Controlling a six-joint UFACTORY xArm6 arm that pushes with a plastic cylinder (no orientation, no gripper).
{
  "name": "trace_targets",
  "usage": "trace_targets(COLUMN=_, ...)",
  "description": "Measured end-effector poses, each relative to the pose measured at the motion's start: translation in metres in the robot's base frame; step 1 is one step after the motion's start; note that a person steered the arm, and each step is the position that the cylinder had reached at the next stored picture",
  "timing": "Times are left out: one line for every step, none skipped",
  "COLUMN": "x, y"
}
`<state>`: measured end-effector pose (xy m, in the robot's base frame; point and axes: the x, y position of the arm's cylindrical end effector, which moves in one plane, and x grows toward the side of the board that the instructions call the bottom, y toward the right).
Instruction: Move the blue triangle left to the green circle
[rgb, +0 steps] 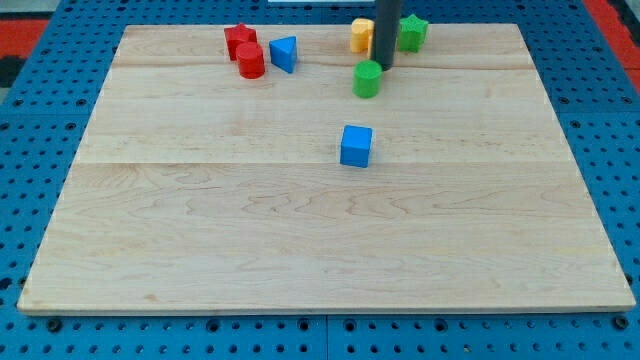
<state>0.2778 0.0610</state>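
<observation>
The blue triangle (284, 53) sits near the view's top, left of centre, touching or nearly touching a red cylinder (250, 61). The green circle (367, 79), a short green cylinder, stands to its right, about a block's width lower. My rod comes down from the view's top and my tip (384, 66) rests just above and right of the green circle, close to it. The tip is well to the right of the blue triangle.
A red block (238, 39) sits behind the red cylinder. A yellow block (362, 35) and a green star-shaped block (412, 32) flank the rod at the view's top. A blue cube (356, 146) lies near the board's centre. The wooden board (320, 250) ends on blue pegboard.
</observation>
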Motion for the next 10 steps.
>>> trace_targets(x=0.002, y=-0.036)
trace_targets(x=0.002, y=-0.072)
trace_targets(x=0.012, y=-0.072)
trace_targets(x=0.023, y=-0.072)
trace_targets(x=0.032, y=-0.072)
trace_targets(x=0.013, y=-0.066)
trace_targets(x=-0.001, y=-0.063)
trace_targets(x=-0.008, y=-0.057)
trace_targets(x=-0.008, y=-0.049)
trace_targets(x=-0.009, y=-0.049)
